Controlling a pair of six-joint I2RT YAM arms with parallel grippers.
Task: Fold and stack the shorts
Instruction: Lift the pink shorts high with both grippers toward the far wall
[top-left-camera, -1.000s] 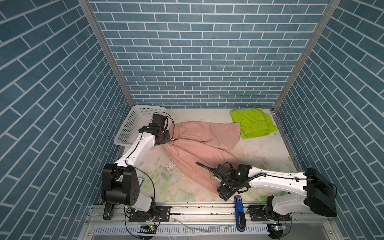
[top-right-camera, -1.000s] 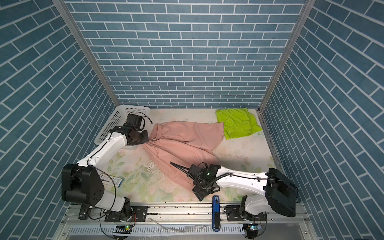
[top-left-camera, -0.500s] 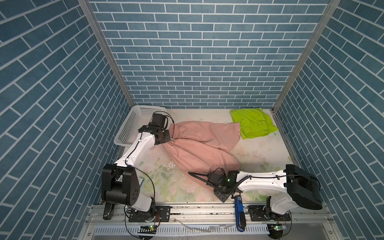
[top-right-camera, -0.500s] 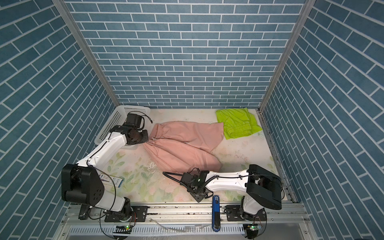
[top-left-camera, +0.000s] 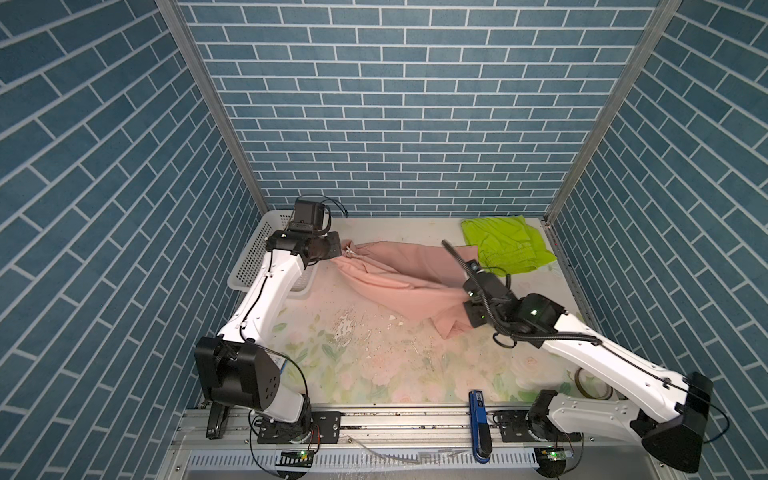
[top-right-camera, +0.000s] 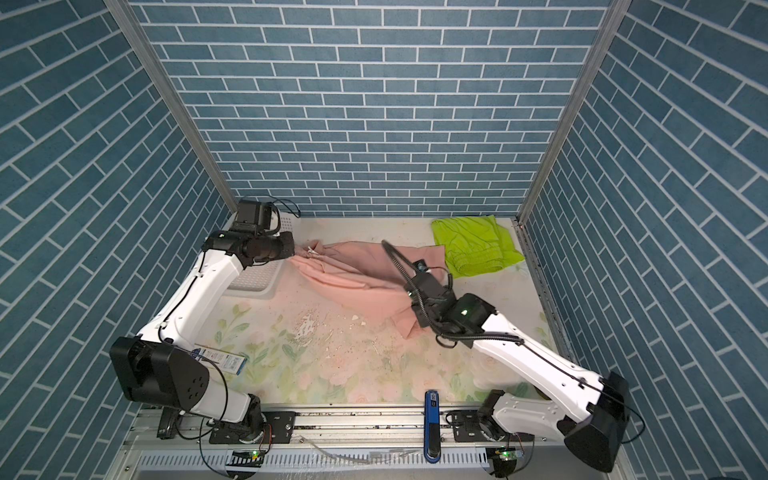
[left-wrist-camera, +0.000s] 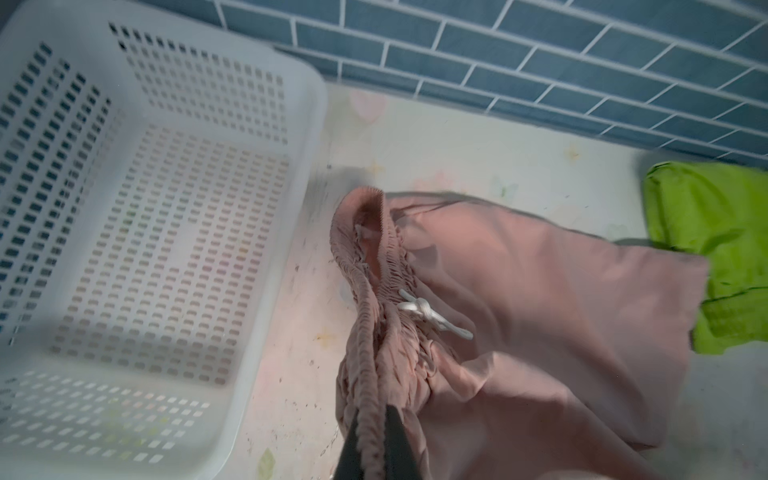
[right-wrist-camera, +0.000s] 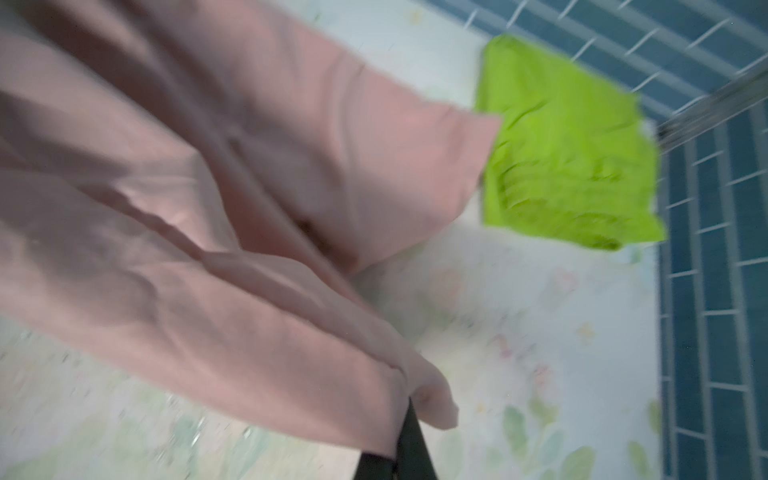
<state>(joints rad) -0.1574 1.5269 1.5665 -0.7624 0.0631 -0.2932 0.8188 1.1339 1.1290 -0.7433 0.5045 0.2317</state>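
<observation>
Across the floral bench (top-left-camera: 374, 374), the salmon-pink shorts (top-left-camera: 399, 274) stretch between both arms; limp, light cloth, best gripped at waistband and hem. The lime-green shorts (top-left-camera: 507, 245) lie back-right. The left end effector (left-wrist-camera: 374, 440) pinches the waistband, and the right end effector (right-wrist-camera: 395, 453) pinches a leg edge.

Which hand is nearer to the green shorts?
Right. The right hand grips the pink shorts close to the green shorts; the left hand holds them far across, beside the basket.
</observation>
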